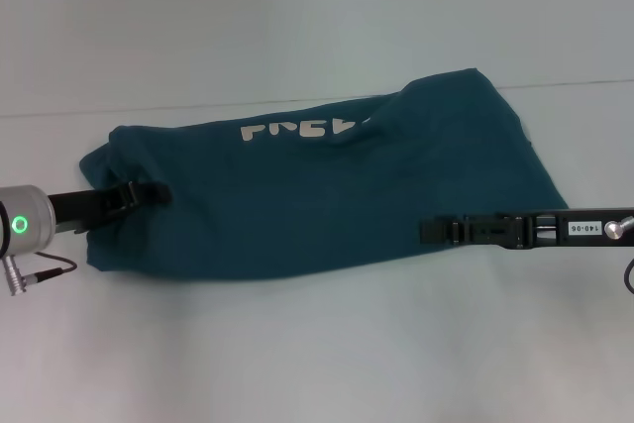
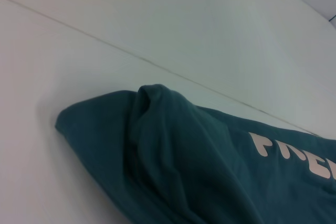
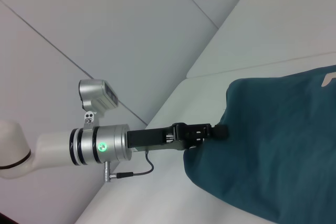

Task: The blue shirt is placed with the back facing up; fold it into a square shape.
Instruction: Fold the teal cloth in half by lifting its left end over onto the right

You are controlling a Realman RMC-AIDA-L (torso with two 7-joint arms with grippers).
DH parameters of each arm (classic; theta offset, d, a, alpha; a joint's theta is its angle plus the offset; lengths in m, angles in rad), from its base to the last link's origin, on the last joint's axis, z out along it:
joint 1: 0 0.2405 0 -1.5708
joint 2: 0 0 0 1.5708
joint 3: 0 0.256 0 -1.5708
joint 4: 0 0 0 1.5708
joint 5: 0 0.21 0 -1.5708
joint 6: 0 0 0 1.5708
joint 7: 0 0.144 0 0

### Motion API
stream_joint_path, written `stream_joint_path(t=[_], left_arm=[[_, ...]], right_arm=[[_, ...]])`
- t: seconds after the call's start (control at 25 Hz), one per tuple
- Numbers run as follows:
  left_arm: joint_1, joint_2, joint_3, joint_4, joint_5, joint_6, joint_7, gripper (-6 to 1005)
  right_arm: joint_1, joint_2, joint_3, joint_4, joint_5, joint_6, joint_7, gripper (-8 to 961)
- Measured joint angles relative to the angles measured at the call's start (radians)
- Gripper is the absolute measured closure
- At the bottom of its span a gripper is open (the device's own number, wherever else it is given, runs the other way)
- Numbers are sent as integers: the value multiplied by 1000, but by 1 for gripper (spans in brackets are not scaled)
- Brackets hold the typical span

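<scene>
Your blue shirt [image 1: 327,195] lay folded into a long band across the middle of the white table [image 1: 297,354], its long axis running side to side, white letters showing along the far edge. Your left gripper [image 1: 158,191] was closing on the shirt's left end. Your right gripper [image 1: 428,230] hovered over the right end; I couldn't tell its opening.
</scene>
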Motion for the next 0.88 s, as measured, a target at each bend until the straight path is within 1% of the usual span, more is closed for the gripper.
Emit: stream_joint_path(t=[0.36, 0.48, 0.6, 0.72, 0.8, 0.84, 0.88], left_arm=[[-1, 0, 1, 5, -1, 5, 0, 673], [8, -4, -2, 31, -11, 35, 9, 828], [36, -10, -11, 87, -37, 96, 30, 837], [72, -9, -12, 138, -76, 155, 35, 845], [98, -3, -13, 166, -88, 180, 27, 851], [98, -3, -13, 166, -88, 180, 27, 854], [119, 11, -18, 185, -89, 197, 23, 857]], right_arm=[[-6, 0, 0, 1, 0, 0, -1, 224], [-10, 0, 2, 1, 3, 0, -1, 224], [-12, 0, 15, 1, 3, 0, -1, 224], [-13, 0, 26, 1, 3, 0, -1, 223], [-13, 0, 27, 1, 3, 0, -1, 223], [-13, 0, 27, 1, 4, 0, -1, 223], [-13, 0, 27, 1, 4, 0, -1, 223]])
